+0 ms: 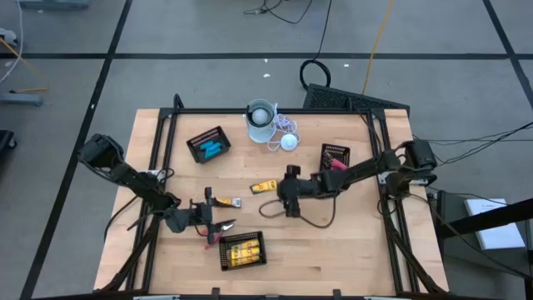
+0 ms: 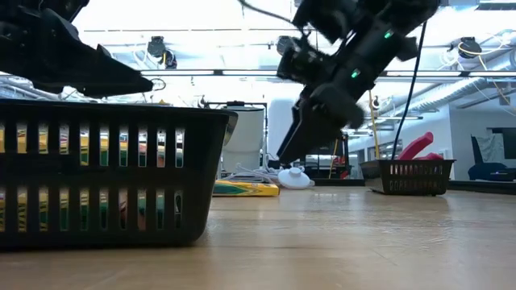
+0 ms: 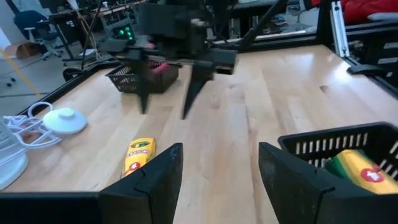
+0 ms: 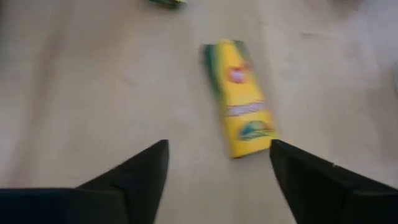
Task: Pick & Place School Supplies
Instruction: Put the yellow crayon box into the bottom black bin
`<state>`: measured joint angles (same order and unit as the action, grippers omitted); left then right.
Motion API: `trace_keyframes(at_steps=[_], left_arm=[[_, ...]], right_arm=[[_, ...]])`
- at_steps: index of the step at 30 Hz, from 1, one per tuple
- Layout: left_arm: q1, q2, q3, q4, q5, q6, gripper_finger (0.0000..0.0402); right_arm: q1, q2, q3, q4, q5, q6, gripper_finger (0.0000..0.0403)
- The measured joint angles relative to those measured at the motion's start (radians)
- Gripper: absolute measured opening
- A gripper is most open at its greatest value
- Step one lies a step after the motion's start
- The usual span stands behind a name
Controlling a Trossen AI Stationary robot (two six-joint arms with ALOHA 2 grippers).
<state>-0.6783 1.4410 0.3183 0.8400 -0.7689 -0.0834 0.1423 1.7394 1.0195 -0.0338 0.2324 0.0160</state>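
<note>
1. Nearest the low camera, a black mesh tray [image 2: 105, 173] is sitting on the tabletop [image 1: 333, 250], holding yellow crayon boxes [image 1: 242, 252] that are showing through its slots.
2. Over the middle of the tabletop, the right end effector [image 1: 291, 198] is hanging with its fingers spread wide and empty, and its own camera is looking down on a loose yellow crayon box [image 4: 240, 98] lying flat just beyond the fingers.
3. From above, that box [image 1: 264, 186] is lying just left of the right end effector, apart from it and outside every tray.
4. At the near left, the left end effector [image 1: 205, 218] is standing with its fingers parted around nothing, beside red-handled scissors [image 1: 220, 202] and just left of the near tray.
5. Farther off, a far-left tray [image 1: 208, 143] is holding light-blue sticks and a far-right tray [image 1: 335, 157] is holding something red.
6. The risk is probably a missed pick: the box is lying flat and slightly off the fingers' line, so a straight descent could push it along the wood instead of catching it.
7. With both arms working close together at centre, a reach by either one could also lead to a clash.
</note>
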Motion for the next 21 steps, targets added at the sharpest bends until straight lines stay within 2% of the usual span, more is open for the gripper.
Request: trace_keyframes(at_steps=[4, 13, 21], left_arm=[[0.019, 0.000, 0.000, -0.018, -0.002, 0.000, 0.0214], [0.074, 0.000, 0.000, -0.031, 0.001, 0.006, 0.0214], [0.134, 0.000, 0.000, -0.039, 0.043, 0.012, 0.0214]], right_arm=[[-0.059, 0.007, 0.000, 0.001, -0.025, -0.025, 0.0298], [-0.164, 0.022, 0.002, 0.065, -0.165, -0.097, 0.0287], [-0.196, 0.045, 0.002, 0.100, -0.237, -0.138, 0.0287]])
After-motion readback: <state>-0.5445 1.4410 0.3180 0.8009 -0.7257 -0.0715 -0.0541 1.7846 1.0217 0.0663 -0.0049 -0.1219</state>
